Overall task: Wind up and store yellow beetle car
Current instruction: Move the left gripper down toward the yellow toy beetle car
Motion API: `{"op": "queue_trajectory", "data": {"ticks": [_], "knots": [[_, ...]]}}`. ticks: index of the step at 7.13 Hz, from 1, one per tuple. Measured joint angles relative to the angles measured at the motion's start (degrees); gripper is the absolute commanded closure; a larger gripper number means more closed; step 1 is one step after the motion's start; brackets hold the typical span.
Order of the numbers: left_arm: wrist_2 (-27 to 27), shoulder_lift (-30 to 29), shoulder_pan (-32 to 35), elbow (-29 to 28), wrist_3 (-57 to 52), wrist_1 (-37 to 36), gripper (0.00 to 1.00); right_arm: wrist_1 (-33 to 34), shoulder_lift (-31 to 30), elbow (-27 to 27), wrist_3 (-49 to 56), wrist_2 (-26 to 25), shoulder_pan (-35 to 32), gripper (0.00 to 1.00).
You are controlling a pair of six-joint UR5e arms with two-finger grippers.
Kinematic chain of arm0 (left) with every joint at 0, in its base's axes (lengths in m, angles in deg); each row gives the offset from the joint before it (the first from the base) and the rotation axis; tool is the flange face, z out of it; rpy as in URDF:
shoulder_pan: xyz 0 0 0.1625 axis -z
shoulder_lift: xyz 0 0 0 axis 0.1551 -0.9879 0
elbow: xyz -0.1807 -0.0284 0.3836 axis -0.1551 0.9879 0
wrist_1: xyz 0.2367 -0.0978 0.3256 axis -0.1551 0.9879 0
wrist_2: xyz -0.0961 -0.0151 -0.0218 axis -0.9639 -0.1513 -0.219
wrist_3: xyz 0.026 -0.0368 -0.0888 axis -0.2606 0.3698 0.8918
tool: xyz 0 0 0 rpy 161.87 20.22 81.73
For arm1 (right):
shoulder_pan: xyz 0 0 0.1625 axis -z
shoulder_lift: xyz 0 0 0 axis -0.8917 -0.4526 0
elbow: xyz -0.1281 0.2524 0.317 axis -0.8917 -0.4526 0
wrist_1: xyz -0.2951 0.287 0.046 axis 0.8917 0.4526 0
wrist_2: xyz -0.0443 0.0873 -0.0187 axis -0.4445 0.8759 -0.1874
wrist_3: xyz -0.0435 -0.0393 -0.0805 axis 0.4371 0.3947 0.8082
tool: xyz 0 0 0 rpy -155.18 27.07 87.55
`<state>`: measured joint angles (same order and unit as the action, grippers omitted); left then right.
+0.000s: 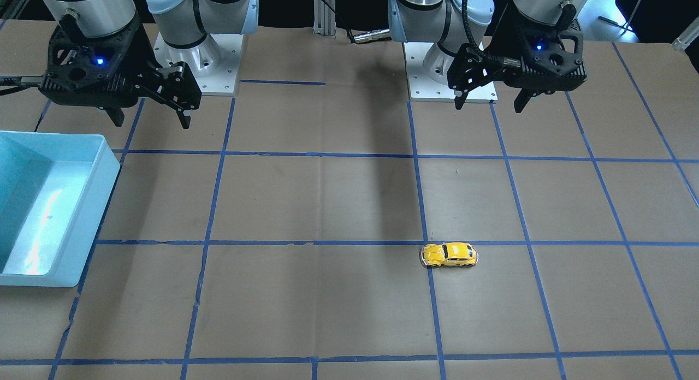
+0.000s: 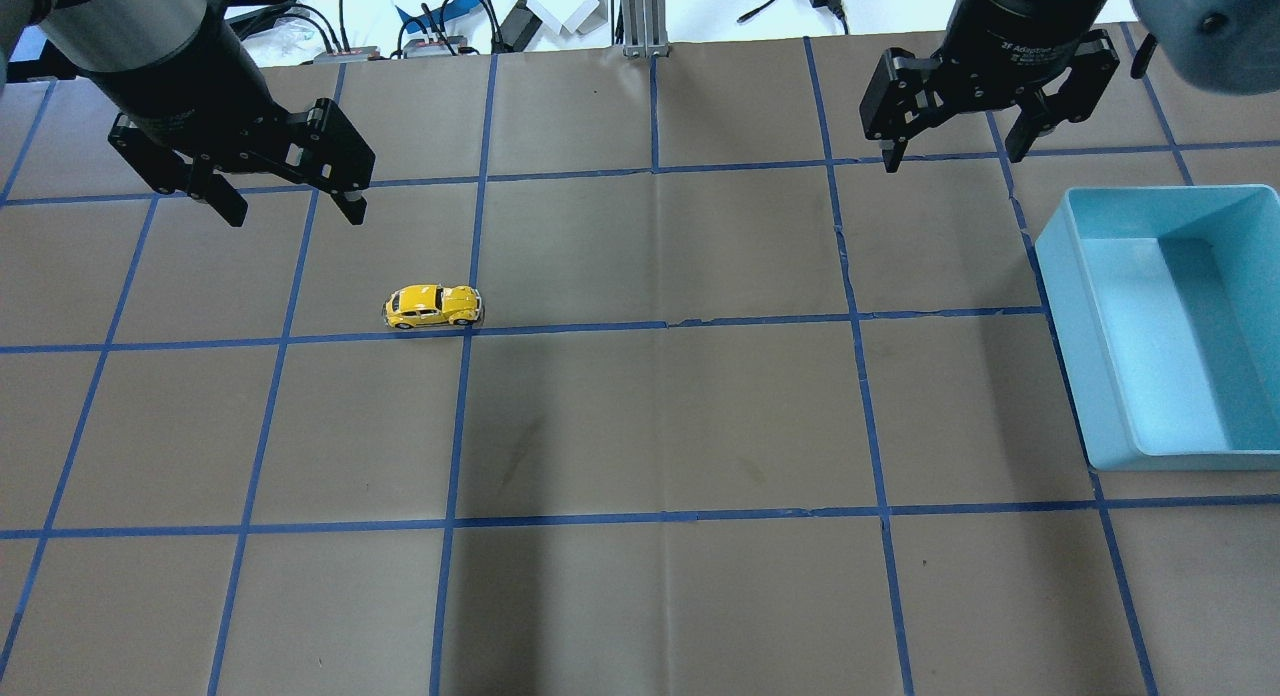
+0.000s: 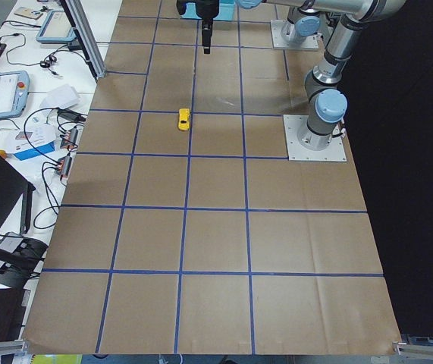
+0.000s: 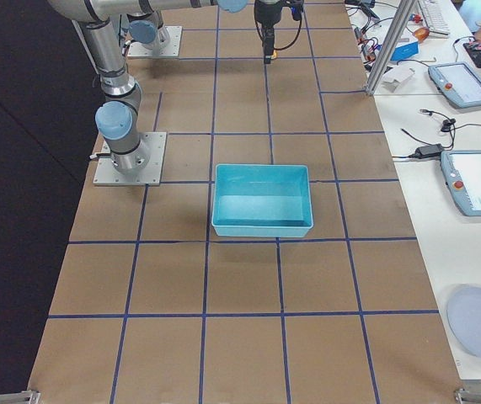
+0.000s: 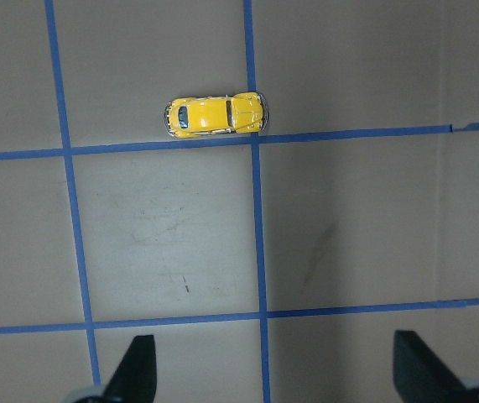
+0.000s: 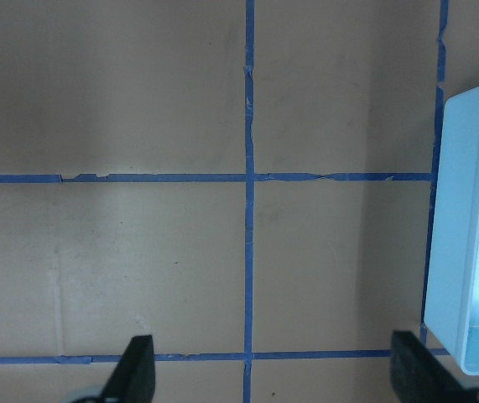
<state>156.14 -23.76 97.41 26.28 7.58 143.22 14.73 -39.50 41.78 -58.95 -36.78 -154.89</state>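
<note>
The yellow beetle car [image 2: 433, 306] stands on its wheels on the brown table, right next to a crossing of blue tape lines; it also shows in the front view [image 1: 449, 254], the left side view [image 3: 183, 119] and the left wrist view [image 5: 215, 115]. My left gripper [image 2: 295, 211] hangs open and empty above the table, behind the car and apart from it; in its wrist view [image 5: 277, 374] the car lies ahead of the fingertips. My right gripper [image 2: 953, 159] is open and empty, far from the car, near the blue bin.
An empty light-blue bin [image 2: 1075, 316] sits on the robot's right side of the table; it also shows in the front view [image 1: 104, 167], the right side view [image 4: 263, 223] and the right wrist view [image 6: 461, 252]. Blue tape lines grid the table. Both arm bases stand at the robot's edge.
</note>
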Motion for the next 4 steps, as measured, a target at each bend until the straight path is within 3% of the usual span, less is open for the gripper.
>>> {"op": "queue_trajectory", "data": {"ticks": [4], "knots": [[-0.24,0.57,0.44,0.46,-0.07,0.26,0.00,0.28,0.26,-1.11,-0.11,0.61,0.73,0.00]]}}
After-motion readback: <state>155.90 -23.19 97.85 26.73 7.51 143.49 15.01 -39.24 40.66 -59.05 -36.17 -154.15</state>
